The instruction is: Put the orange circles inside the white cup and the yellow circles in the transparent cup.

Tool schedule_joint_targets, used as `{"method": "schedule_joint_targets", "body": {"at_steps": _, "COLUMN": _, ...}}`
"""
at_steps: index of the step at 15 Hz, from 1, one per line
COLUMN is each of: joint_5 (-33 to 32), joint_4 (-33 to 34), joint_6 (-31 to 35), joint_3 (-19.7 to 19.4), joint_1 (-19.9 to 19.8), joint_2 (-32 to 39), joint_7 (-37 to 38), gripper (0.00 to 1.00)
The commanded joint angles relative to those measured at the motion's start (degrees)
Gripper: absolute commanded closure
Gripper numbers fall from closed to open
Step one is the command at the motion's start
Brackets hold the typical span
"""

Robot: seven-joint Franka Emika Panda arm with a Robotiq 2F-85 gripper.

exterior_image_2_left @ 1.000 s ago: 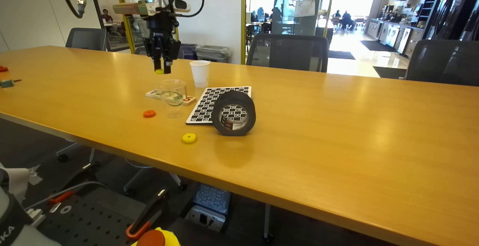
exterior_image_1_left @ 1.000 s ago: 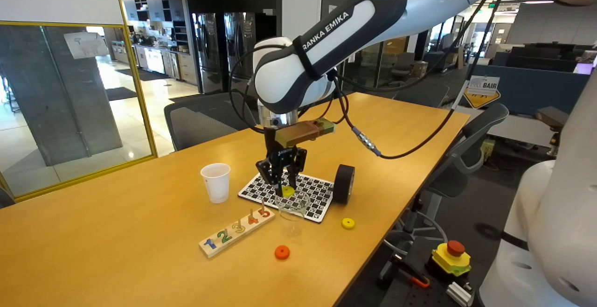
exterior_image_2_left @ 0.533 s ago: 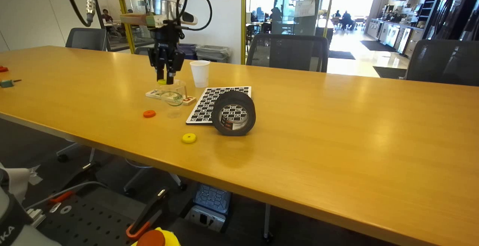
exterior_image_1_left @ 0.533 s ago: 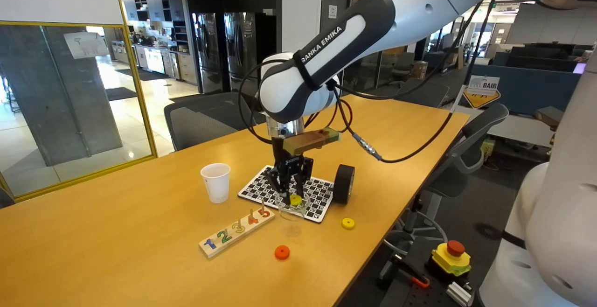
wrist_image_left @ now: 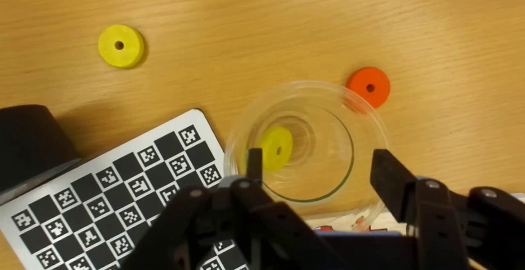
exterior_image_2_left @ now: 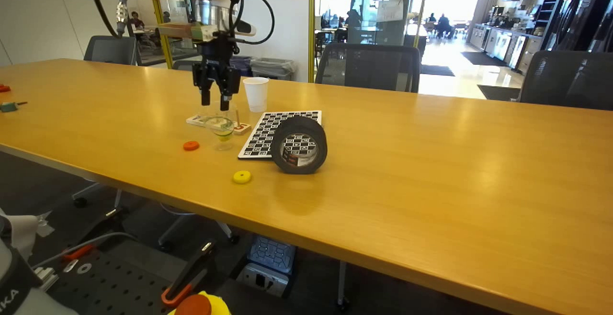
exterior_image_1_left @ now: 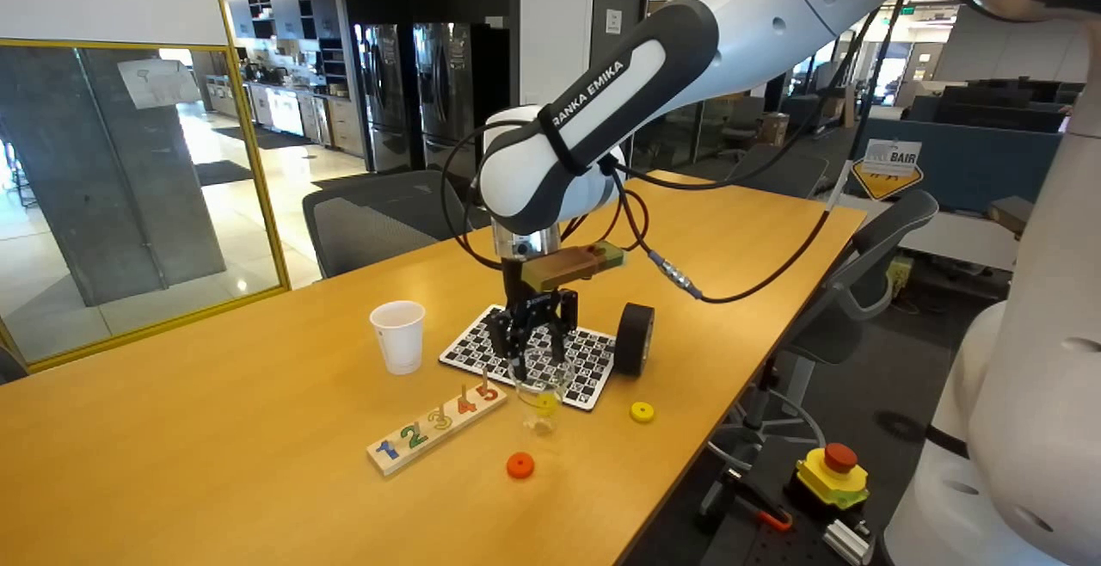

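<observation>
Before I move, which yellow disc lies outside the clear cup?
The yellow disc on the table, near the tape; the other yellow disc is inside the clear cup.

Office, open-plan, kitchen area attached: I've got a long wooden table (exterior_image_2_left: 455,162) under me, mesh-backed chairs (exterior_image_2_left: 368,68) along its far edge, yellow-framed glass panels (exterior_image_1_left: 138,205) past that, people (exterior_image_2_left: 444,27) in the background, plus dark fridges (exterior_image_1_left: 443,84) and a long kitchen counter (exterior_image_2_left: 505,42) further back. Off the table's right-hand edge, in an exterior view, I get blue desk partitions (exterior_image_1_left: 972,162) and a sign (exterior_image_1_left: 890,156) ending in "BAIR". Looks like lab use too, going by the black-and-white marker board (wrist_image_left: 123,179) flat on the tabletop, the red-and-yellow push button (exterior_image_1_left: 834,476) lower down beyond the near edge, and my own arm (exterior_image_1_left: 731,41) overhead.
</observation>
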Motion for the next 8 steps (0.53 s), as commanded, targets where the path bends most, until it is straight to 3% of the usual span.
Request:
{"method": "schedule_joint_targets", "body": {"at_steps": 1, "joint_5": -0.2, "joint_4": -1.0, "joint_6": 1.8, "joint_3": 0.5, "joint_1": -0.6, "joint_2": -2.1, "joint_7": 1.5, "gripper": 0.01}}
{"method": "schedule_joint_targets", "body": {"at_steps": 4, "joint_5": -0.6, "joint_4": -3.6, "joint_6": 3.3, "joint_3": 0.3, "joint_1": -0.8, "joint_2": -5.4, "joint_7": 3.8, "gripper": 0.00}}
{"method": "schedule_joint_targets", "body": {"at_steps": 8, "joint_5": -2.0, "joint_4": -9.8, "joint_6": 3.8, "joint_3": -0.1, "joint_1": -2.1, "joint_2": -11.7, "joint_7": 12.7, "gripper": 0.00}}
